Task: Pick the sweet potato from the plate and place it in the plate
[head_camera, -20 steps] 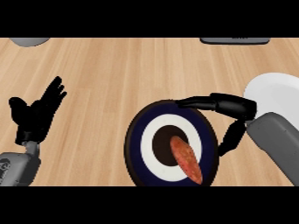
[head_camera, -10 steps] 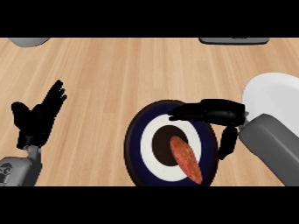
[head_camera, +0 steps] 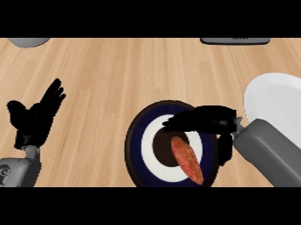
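Observation:
An orange-red sweet potato (head_camera: 186,159) lies lengthwise on a dark blue plate (head_camera: 140,145) with a white ring and brown centre, at the lower middle of the head view. My right hand (head_camera: 205,120) hovers over the plate's upper right part, just above the potato's far end, fingers bent and pointing left, holding nothing. A plain white plate (head_camera: 286,105) lies at the right edge, partly hidden by my right forearm. My left hand (head_camera: 36,115) rests open at the left, fingers up.
A grey round object (head_camera: 28,41) sits at the top left edge and a dark flat object (head_camera: 235,41) at the top right edge. Bare wooden counter (head_camera: 133,74) spreads between them and the plates.
My right hand has slid left and down from the dark plate's right rim to above the sweet potato's far end. The left hand and the potato have stayed put.

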Tool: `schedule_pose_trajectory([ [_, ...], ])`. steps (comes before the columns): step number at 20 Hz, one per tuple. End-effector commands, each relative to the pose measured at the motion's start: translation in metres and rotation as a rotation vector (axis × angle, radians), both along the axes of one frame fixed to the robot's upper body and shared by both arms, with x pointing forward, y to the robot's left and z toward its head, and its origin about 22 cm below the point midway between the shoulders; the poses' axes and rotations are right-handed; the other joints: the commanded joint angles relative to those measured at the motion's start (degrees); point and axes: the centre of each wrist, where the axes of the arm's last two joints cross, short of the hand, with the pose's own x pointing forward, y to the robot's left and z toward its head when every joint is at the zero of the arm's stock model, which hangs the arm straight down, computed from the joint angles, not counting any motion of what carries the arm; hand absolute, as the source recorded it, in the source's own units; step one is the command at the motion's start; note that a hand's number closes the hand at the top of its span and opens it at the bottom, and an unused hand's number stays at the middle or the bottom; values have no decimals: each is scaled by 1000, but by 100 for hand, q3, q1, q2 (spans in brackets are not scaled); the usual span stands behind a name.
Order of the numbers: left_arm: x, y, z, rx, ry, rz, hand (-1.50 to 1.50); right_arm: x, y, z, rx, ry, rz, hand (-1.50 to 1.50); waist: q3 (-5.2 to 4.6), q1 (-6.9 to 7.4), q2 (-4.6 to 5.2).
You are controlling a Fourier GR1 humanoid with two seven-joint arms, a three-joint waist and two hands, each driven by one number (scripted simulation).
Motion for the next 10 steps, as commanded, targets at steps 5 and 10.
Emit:
schedule_pose_trajectory([
  [5,-4,-5,-5,14,-12,-6,0,-15,25,-5,-49,-7,22,-150,1,-2,-2],
  [10,7,-11,5,-2,2,-11,0,-18,47,-25,-58,-34,29,-150,2,-1,2],
])
